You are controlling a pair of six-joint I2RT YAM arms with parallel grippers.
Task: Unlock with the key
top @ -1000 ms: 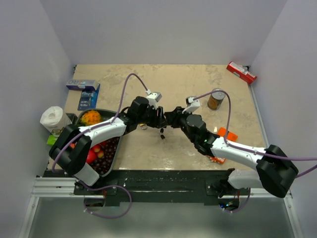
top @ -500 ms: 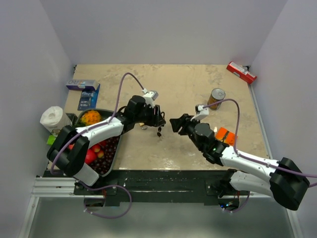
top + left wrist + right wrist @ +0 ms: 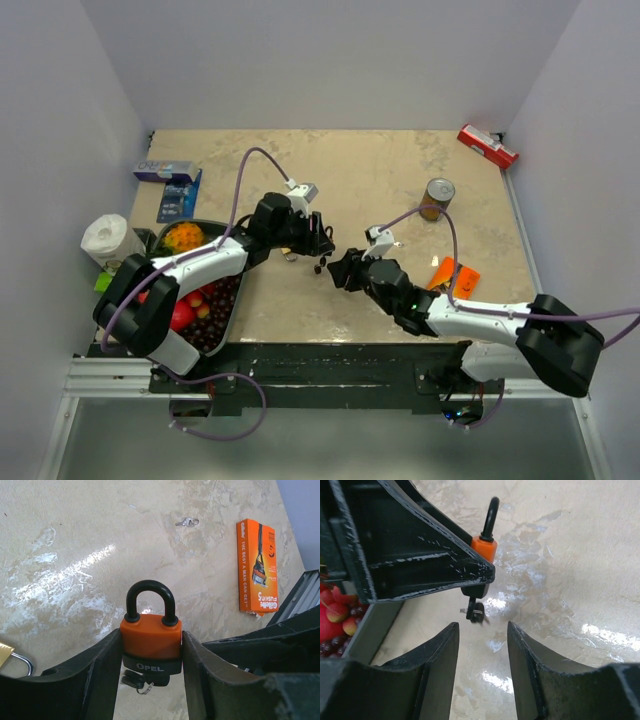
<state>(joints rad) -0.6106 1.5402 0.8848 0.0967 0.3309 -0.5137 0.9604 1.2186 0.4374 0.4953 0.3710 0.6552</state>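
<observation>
My left gripper (image 3: pixel 151 639) is shut on the orange padlock (image 3: pixel 151 637) with a black shackle and holds it upright above the table. The black-headed key (image 3: pixel 137 681) sticks out of the padlock's underside, with a ring and a second small key hanging from it. In the right wrist view the key (image 3: pixel 476 611) hangs under the padlock (image 3: pixel 482 547). My right gripper (image 3: pixel 482 627) is open and empty just below the key, not touching it. In the top view the left gripper (image 3: pixel 318 240) and right gripper (image 3: pixel 338 272) meet at mid-table.
A dark tray (image 3: pixel 225 320) of fruit sits at the near left. A can (image 3: pixel 436 198), an orange razor box (image 3: pixel 452 275) and a red box (image 3: pixel 487 145) lie to the right. A brass padlock (image 3: pixel 7 655) and a loose metal key (image 3: pixel 187 522) lie on the table.
My right gripper let go near the key, drew back to the right, then came in again lower and closer to me. The left gripper still holds the padlock in nearly the same place.
</observation>
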